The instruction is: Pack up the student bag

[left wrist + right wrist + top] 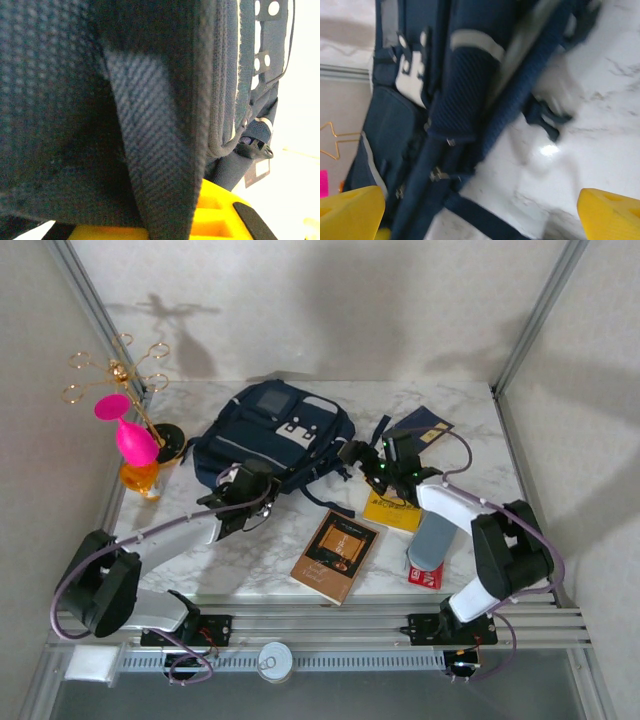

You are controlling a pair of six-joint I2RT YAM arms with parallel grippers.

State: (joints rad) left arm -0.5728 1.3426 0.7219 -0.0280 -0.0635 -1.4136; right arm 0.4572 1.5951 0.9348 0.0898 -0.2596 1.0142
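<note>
Along the near edge of the white marble bench [250,560], a brown hardback book with an orange panel [335,555] is lying flat. Toward the near right corner a grey cylindrical container [430,538] is resting just beside a small red packet [426,576], and a flat yellow booklet [390,512] is lying beyond them, partly under the right arm. Further in, the left hand [243,492] is sitting at the near left edge of the student bag [275,435], a navy-blue fabric backpack with white patches that is lying front-up in the middle of the bench's far half. In the left wrist view this hand [210,216] is clamping shut on a fold of the bag's weave [60,100]. The right hand [365,462] is hovering off the bag's near right side, and its own camera shows it spread wide and holding nothing [480,220], above bare marble beside the dark straps [540,110]. The step appears to be opening the bag. For that, the left hand's pinch should be bracing the fabric taut while the right hand is lining up on a small metal zip pull [436,174], not on a loose strap, and drawing along the zip line rather than upward. A dark blue flat notebook with a yellow tag [420,426] is waiting near the far right corner.
</note>
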